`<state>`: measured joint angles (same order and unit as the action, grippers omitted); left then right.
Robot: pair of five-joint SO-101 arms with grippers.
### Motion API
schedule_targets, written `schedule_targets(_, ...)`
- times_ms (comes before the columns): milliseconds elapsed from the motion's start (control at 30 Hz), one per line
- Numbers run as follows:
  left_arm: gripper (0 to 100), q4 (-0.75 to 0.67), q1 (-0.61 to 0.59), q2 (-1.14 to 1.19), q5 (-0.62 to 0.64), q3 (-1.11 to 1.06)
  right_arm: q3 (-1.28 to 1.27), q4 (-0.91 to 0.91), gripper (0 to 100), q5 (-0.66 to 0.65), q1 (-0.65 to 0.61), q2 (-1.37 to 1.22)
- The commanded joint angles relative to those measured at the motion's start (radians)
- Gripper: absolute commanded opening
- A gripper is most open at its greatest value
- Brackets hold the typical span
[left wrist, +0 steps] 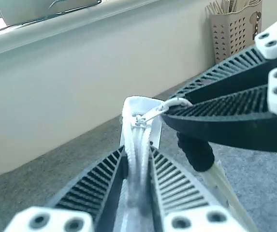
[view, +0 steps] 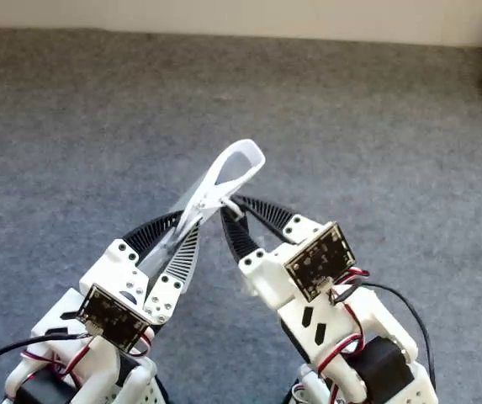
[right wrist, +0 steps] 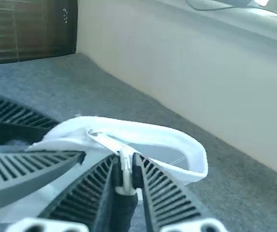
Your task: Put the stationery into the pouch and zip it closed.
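From above, the left end effector is clamping the white pouch above the gray surface, while the right end effector is pinching the zipper pull. In the left wrist view, ribbed fingers are squeezing the fabric, and a pen holder is standing far behind. In the right wrist view, the pouch mouth is gaping just beyond the pinched pull.

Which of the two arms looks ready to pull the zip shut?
Right. The right gripper pinches the zipper pull, so it can likely draw it along, while the left gripper clamps the pouch steady.
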<state>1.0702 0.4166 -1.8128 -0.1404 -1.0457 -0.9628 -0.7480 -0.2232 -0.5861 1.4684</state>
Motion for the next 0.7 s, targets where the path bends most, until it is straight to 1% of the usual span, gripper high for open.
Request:
schedule_targets(0, 0, 0.078, 0.002, -0.01, 0.014, 0.104, -0.019, 0.125, 0.5, 0.031, 0.147, 0.004)
schedule_targets(133, 0, 0.114, 0.002, -0.01, 0.058, 0.134, -0.087, 0.217, 0.5, 0.043, 0.236, 0.004)
schedule_targets(333, 0, 0.129, 0.002, -0.01, 0.061, 0.142, -0.168, 0.298, 0.5, 0.04, 0.312, 0.004)
schedule_targets(600, 0, 0.129, 0.002, -0.01, 0.077, 0.147, -0.285, 0.458, 0.5, 0.04, 0.429, 0.002)
schedule_targets(667, 0, 0.149, 0.002, -0.01, 0.081, 0.168, -0.312, 0.503, 0.5, 0.04, 0.45, 0.002)
